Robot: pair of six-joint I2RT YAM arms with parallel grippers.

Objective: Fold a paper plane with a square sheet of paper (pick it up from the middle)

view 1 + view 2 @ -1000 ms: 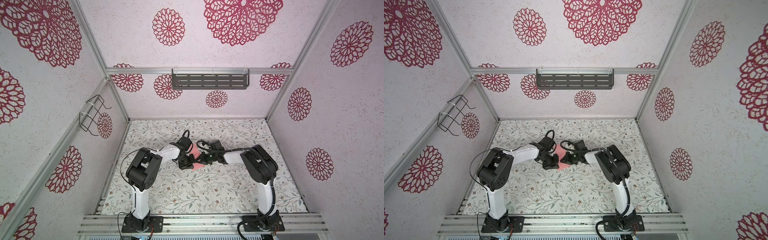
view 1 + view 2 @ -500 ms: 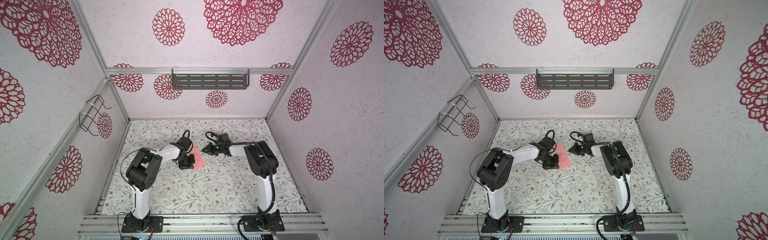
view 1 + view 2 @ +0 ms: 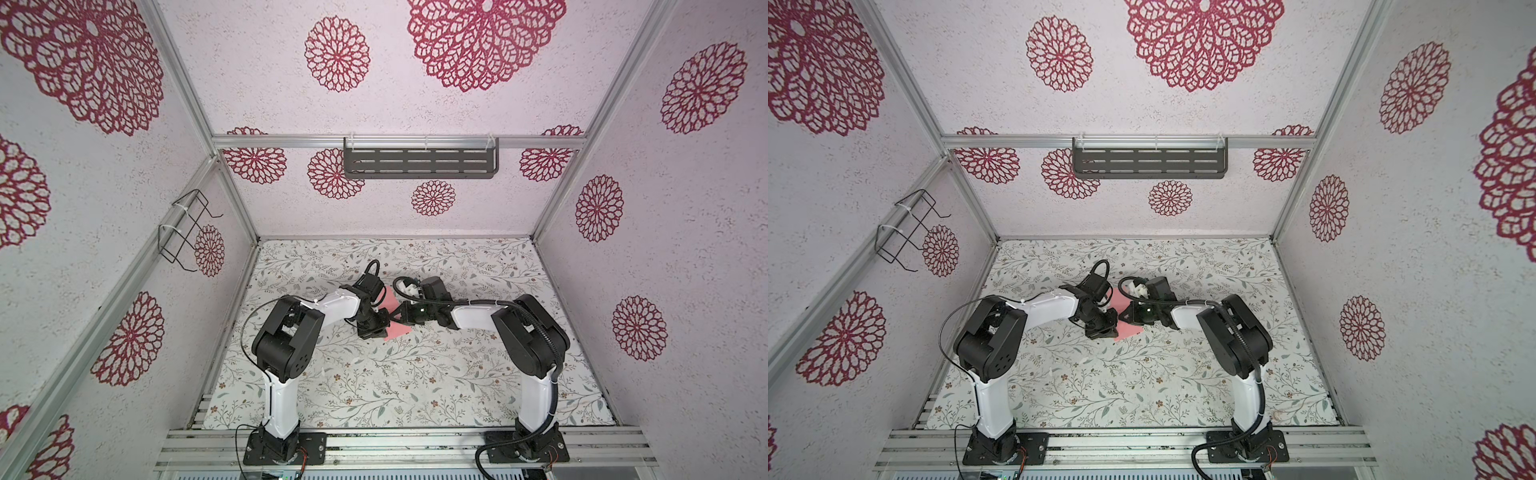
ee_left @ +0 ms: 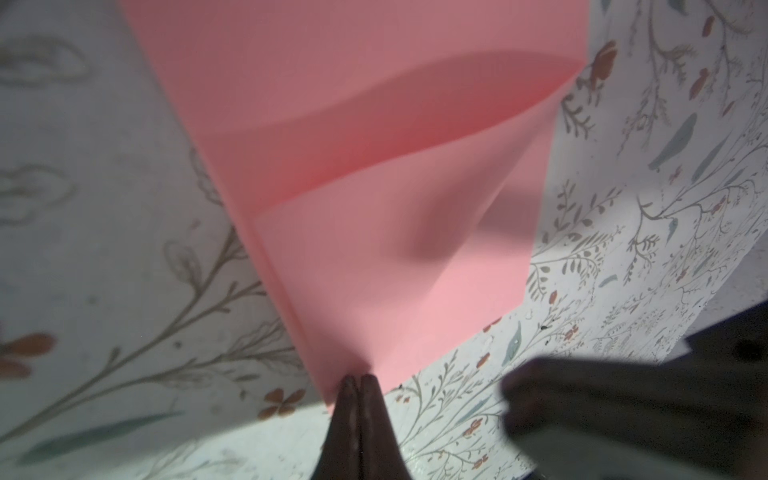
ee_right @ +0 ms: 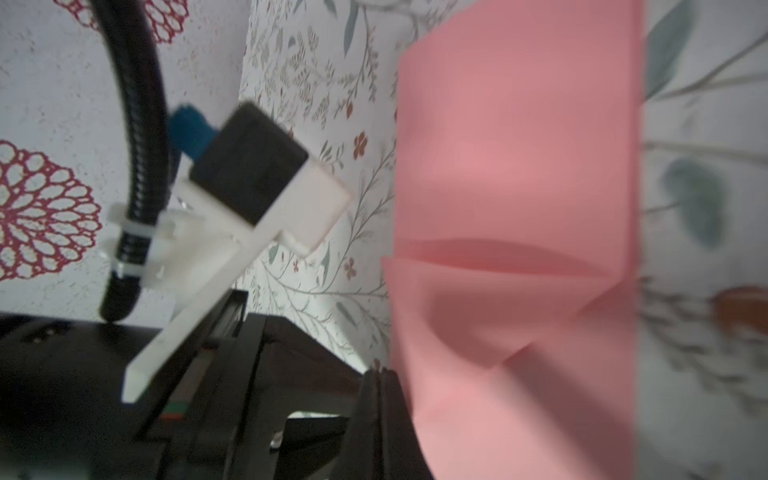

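The square sheet of paper is salmon pink and lies on the table, folded over itself, with a loose top layer bulging up. My left gripper is shut, its tips resting on the paper's near corner; in both top views it sits at the paper's left edge. My right gripper is also shut, its tips just beside the paper's edge and holding nothing. The paper plane is not in view.
The table has a floral cover and is walled on three sides. A dark slotted shelf hangs on the back wall and a wire basket on the left wall. The left wrist camera sits close to my right gripper.
My right gripper swung away toward the back half a second ago and has come back to the paper's right edge. The left gripper has stayed on the paper.
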